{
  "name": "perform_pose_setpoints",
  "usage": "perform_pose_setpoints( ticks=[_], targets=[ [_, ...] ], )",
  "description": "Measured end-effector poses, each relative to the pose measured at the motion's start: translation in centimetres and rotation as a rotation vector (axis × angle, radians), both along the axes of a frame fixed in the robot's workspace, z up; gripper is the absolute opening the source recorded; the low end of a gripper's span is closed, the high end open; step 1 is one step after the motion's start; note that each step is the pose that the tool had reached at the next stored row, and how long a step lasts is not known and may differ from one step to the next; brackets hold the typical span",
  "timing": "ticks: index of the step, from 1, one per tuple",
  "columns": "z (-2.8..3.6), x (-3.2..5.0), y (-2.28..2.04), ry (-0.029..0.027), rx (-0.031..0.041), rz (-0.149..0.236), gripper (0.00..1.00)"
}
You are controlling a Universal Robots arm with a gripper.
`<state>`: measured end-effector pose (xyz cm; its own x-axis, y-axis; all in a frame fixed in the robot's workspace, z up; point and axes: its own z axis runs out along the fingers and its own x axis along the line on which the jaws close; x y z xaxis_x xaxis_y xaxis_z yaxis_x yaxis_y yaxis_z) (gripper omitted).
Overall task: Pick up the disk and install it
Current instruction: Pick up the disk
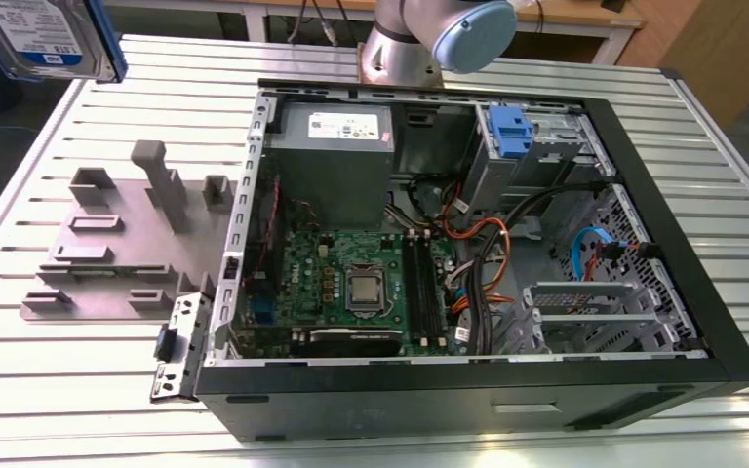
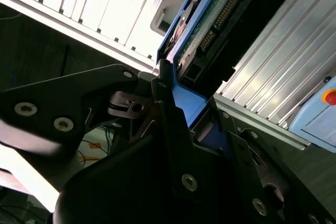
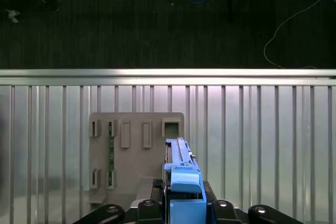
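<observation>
The disk (image 1: 47, 37), a silver drive with a white-and-blue label in a blue carrier frame, hangs high above the table's left side at the exterior view's left. In the first wrist view the disk (image 3: 182, 174) appears edge-on, and my gripper (image 3: 184, 208) is shut on it, one black finger on each side. The second wrist view shows the disk's green circuit board (image 2: 210, 22) and blue frame clamped in my gripper (image 2: 191, 109). Directly under the disk lies the grey slotted holder (image 3: 134, 145).
An open computer case (image 1: 687, 292) lies on the slatted metal table (image 1: 739, 166), with a grey power supply (image 1: 333, 146), a motherboard (image 1: 348, 283) and a blue-tabbed drive bay (image 1: 511, 132) inside. The grey holder (image 1: 114, 244) sits beside the case. A red button (image 2: 329, 96) sits at the table's edge.
</observation>
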<state>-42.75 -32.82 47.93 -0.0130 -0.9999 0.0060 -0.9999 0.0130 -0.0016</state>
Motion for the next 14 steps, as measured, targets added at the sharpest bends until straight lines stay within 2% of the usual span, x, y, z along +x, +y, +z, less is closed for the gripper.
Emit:
perform_pose_setpoints(
  ticks=[14],
  targets=[
    [1.16,0.0,0.0,0.0001,-0.0001,0.0,0.36]
  ],
)
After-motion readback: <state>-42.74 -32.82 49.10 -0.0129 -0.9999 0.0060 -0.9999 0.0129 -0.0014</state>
